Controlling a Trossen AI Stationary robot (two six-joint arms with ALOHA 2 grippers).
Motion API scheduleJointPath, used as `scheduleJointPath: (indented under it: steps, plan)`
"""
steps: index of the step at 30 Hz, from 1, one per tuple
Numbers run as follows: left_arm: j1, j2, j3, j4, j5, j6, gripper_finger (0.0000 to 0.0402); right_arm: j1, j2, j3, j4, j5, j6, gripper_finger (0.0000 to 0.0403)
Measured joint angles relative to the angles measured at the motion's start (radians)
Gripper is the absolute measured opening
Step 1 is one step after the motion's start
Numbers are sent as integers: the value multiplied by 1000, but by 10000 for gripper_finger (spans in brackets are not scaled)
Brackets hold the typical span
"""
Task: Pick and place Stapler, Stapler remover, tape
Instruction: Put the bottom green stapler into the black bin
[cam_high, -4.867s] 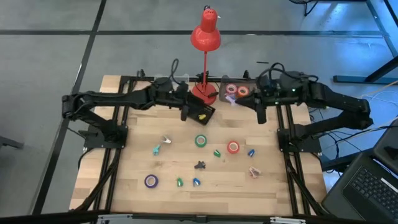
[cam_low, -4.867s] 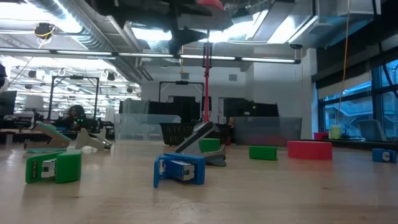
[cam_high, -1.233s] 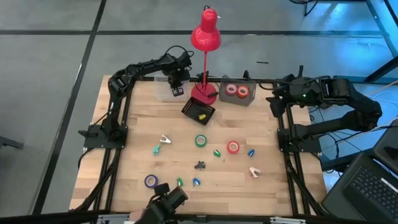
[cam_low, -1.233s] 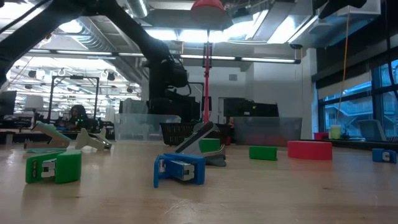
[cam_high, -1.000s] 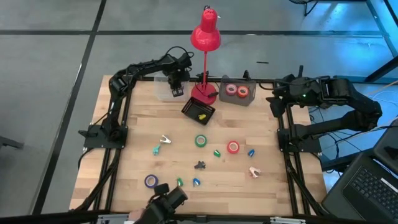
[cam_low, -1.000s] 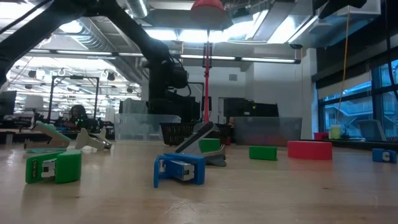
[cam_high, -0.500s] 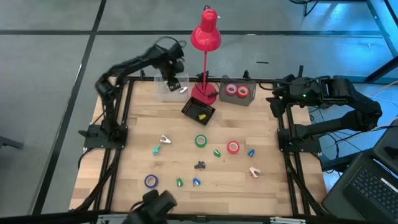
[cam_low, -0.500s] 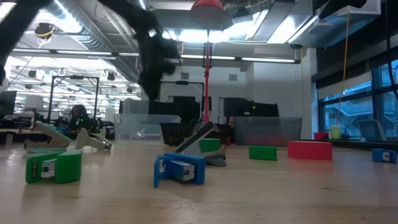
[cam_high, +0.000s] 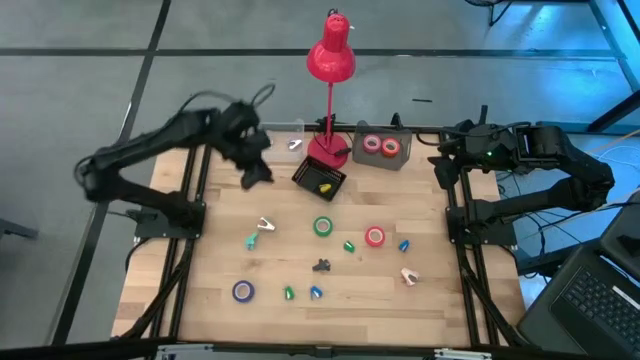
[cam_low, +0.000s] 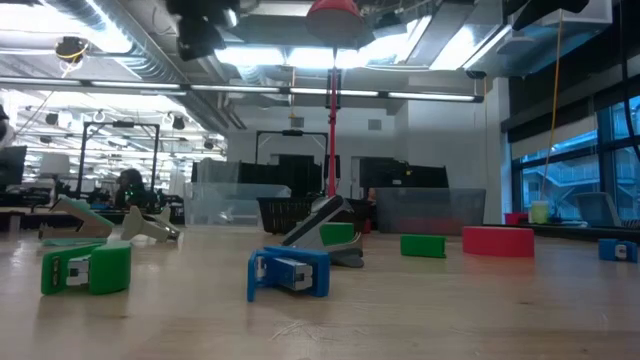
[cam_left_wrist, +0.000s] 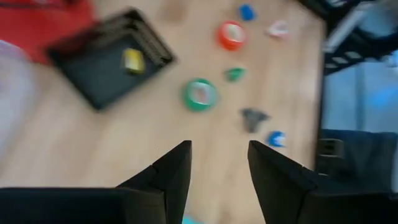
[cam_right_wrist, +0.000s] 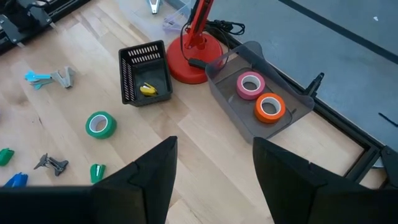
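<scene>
My left gripper (cam_high: 250, 176) hangs open over the table's far left, holding nothing; its wrist view (cam_left_wrist: 217, 163) looks down on the black basket (cam_left_wrist: 109, 59) and green tape (cam_left_wrist: 199, 94). A silver stapler remover (cam_high: 294, 143) lies in the clear box (cam_high: 275, 150) by the lamp. Pink and orange tape (cam_high: 380, 145) lie in the grey tray (cam_high: 398, 158). Loose on the wood are green tape (cam_high: 323, 226), red tape (cam_high: 375, 237) and purple tape (cam_high: 243, 291), small staplers (cam_high: 349, 245) and stapler removers (cam_high: 262, 226). My right gripper (cam_right_wrist: 214, 163) waits open at the far right.
A red desk lamp (cam_high: 329, 60) stands on its base (cam_high: 328, 150) at the far middle, between the clear box and the grey tray. The black basket (cam_high: 320, 178) holds a yellow piece. Bare wood lies along the near edge and the left side.
My left gripper has risen from the clear box and swung toward the table's left and near side. The silver stapler remover that was at its fingertips now lies in the clear box, apart from the gripper.
</scene>
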Motion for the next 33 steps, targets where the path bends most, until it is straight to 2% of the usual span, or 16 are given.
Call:
scheduleJointPath:
  steps: [6, 9, 12, 16, 18, 23, 28, 31, 33]
  plan:
    - [-278, -144, -279, 408, -21, -314, 157, 0, 0, 0, 11, 20, -25, 210]
    - [-384, -144, -379, 610, -80, -400, 157, 0, 0, 0, 30, 27, -44, 210]
    - [-459, -101, -440, 767, -126, -414, 157, 0, 2, 0, 36, 27, -47, 210]
    - [-498, -10, -458, 865, -151, -286, 157, 0, 5, -1, 38, 27, -47, 210]
    - [-505, 45, -458, 873, -131, -208, 157, 0, 9, -1, 38, 27, -46, 210]
    - [-561, 164, -459, 836, -66, -8, 157, 0, 13, -1, 38, 12, -46, 210]
    - [-648, 236, -454, 800, -63, 261, 157, 0, 13, -1, 38, 11, -47, 210]
    - [-697, 265, -434, 751, -91, 427, 157, 0, 13, -1, 38, 11, -66, 210]
    - [-729, 282, -421, 754, -146, 527, 157, 0, 13, -1, 38, 11, -69, 210]
